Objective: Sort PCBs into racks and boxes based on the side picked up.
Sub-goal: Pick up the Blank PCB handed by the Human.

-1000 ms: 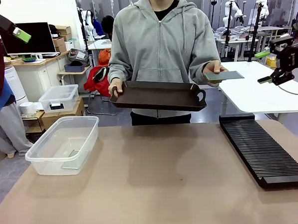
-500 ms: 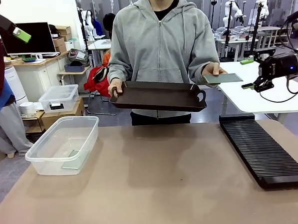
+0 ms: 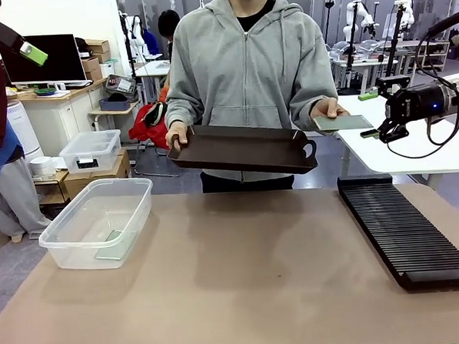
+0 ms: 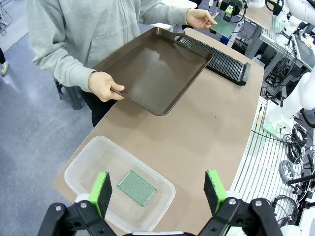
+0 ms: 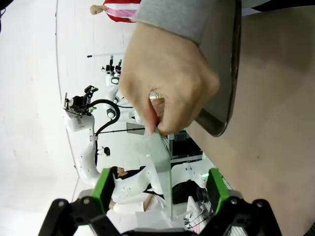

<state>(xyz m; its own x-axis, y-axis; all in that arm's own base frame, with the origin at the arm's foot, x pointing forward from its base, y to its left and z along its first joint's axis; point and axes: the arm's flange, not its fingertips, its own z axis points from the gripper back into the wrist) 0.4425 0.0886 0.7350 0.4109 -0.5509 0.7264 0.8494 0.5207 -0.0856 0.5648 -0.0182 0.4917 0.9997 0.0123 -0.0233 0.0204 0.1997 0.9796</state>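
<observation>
A robot's right tool point(image 3: 370, 115) hangs above the far right of the table point(image 3: 244, 294), its two green-padded fingers spread as wide as they go and holding nothing. Straight ahead of it, a person's hand point(image 3: 328, 107) offers a thin dark-green PCB point(image 3: 344, 123), held level. In the right wrist view the board's free edge points in between the open pads without touching either. Below the right tool, on the table, lies a long black rack point(image 3: 406, 232) whose slots all look empty. The person's other hand point(image 3: 178, 134) holds a bare dark brown tray point(image 3: 244, 148), off to the side of the right tool toward the table's middle. The left tool point(image 4: 158, 191) hovers high, fully open and empty too. Directly beneath it sits a clear tub point(image 4: 84, 156) with the other PCB point(image 4: 137, 187) lying flat on its bottom. By the look of things the sort is about halfway: one board is already boxed, the offered one has yet to be gripped and then placed, and nothing has gone into the rack.
</observation>
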